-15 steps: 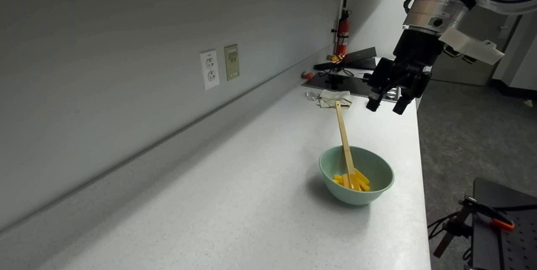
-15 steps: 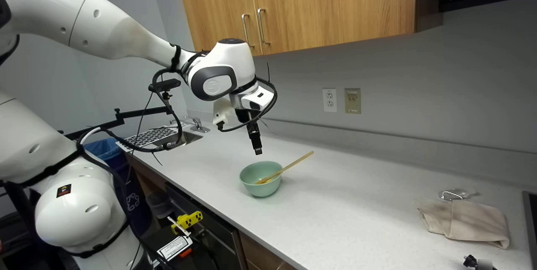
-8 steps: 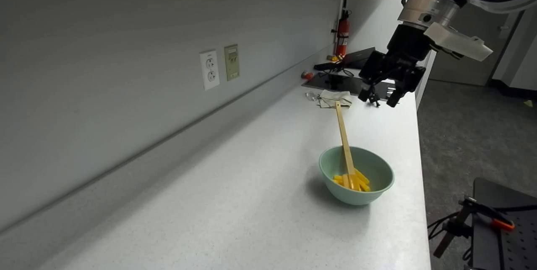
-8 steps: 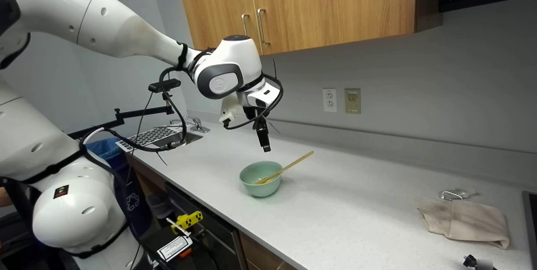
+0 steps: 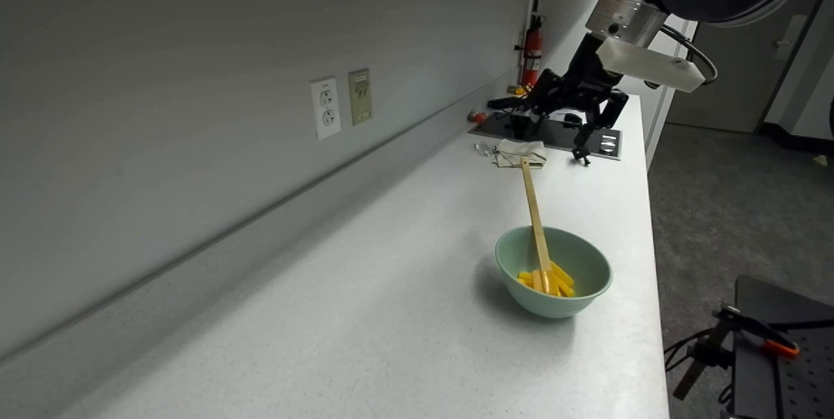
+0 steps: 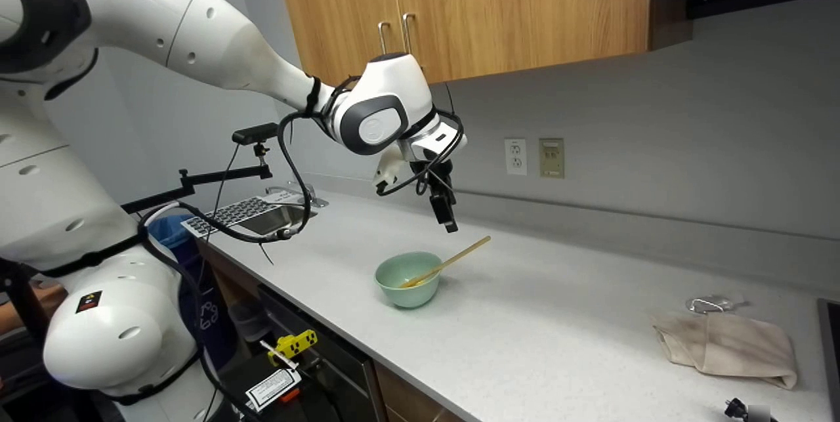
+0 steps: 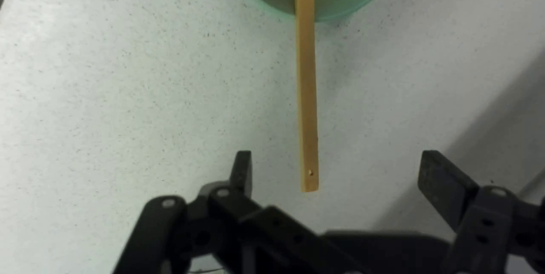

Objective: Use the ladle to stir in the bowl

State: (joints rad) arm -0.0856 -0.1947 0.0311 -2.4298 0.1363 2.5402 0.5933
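The pale green bowl (image 5: 554,307) stands upright on the counter with yellow stick-shaped pieces (image 5: 561,274) in it. Its scoop end among those pieces, the ladle (image 6: 459,255) leans on the bowl's rim, and its tan handle sticks out over the counter. Above the handle's free end hangs my gripper (image 6: 451,228), open and holding nothing. In the wrist view, the end of the ladle (image 7: 307,95) with its small hole appears between the widely parted fingers (image 7: 243,167), nearer the left one and touching neither. Only part of the bowl (image 7: 340,3) shows there, at the top.
A folded cloth (image 6: 728,346) and a clear item (image 6: 712,304) lie farther along the counter, near a dark cooktop (image 5: 554,135). The wall with outlets (image 6: 515,156) runs behind, under a wooden cabinet (image 6: 492,15). Opposite the wall is the counter's front edge (image 5: 655,275).
My gripper has moved sideways away from above the bowl to over the handle's end, turning somewhat as it went. It stays open. The bowl and ladle have not moved.
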